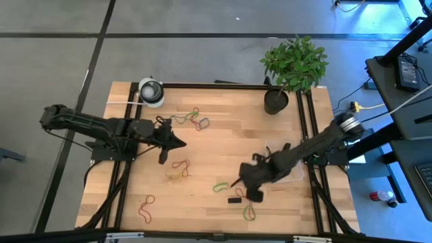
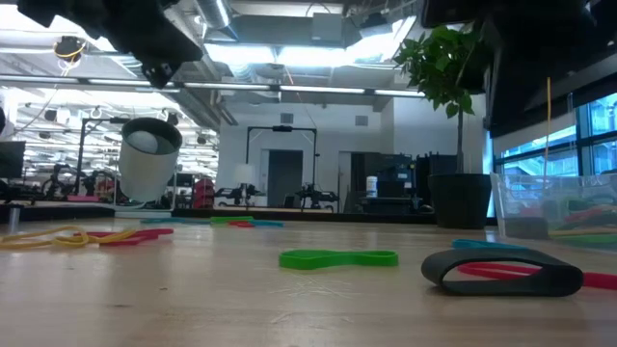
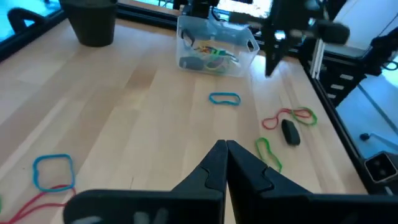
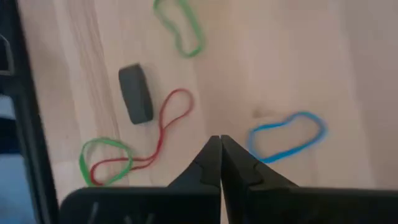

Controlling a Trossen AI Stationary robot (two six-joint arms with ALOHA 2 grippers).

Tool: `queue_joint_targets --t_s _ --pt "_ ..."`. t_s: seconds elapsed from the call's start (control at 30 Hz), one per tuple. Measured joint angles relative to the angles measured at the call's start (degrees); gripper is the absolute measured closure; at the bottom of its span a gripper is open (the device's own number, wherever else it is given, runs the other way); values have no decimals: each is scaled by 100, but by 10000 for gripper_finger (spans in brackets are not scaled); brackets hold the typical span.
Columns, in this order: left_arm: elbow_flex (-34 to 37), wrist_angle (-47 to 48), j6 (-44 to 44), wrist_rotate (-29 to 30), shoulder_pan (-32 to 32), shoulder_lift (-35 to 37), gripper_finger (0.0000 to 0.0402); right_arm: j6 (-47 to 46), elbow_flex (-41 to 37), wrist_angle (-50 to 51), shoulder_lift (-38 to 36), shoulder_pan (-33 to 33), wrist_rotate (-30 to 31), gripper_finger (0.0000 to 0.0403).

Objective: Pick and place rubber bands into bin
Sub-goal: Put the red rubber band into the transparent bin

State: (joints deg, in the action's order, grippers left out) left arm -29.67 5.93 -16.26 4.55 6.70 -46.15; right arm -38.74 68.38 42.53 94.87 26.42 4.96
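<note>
Rubber bands lie scattered on the wooden table: a blue one (image 4: 289, 137), a dark one (image 4: 135, 93), a red one (image 4: 168, 118) and green ones (image 4: 106, 158) below my right gripper. Others lie in clusters (image 1: 192, 120) (image 1: 179, 172). The clear bin (image 3: 214, 46) stands on the table with several bands inside, partly under the right arm in the high view (image 1: 291, 170). My right gripper (image 4: 219, 143) (image 1: 236, 183) hangs shut above the table, between the red and blue bands. My left gripper (image 3: 225, 149) (image 1: 177, 142) is shut and hovers left of centre.
A black plant pot (image 1: 275, 101) stands at the far right corner and a white-and-grey roll (image 1: 151, 91) at the far left. Black rails (image 1: 307, 128) run along the table's sides. More bands lie near the near edge (image 1: 146, 206) (image 1: 250, 212).
</note>
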Motion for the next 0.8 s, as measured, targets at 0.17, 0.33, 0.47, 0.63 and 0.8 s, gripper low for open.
queue_joint_targets --t_s 0.17,0.33,0.47,0.63,0.8 --pt "17 197 279 -308 0 184 399 -39 754 216 1056 145 -7 389" --pt "17 219 355 -657 0 186 399 -143 1265 282 1795 140 -8 351" --pt "17 285 345 -688 0 186 399 -147 1403 286 2110 142 -13 322" --pt "17 311 273 -767 2 183 400 -147 1405 464 2284 142 -10 302" --pt "17 312 210 -766 0 181 398 -153 1414 393 2468 142 -10 298"
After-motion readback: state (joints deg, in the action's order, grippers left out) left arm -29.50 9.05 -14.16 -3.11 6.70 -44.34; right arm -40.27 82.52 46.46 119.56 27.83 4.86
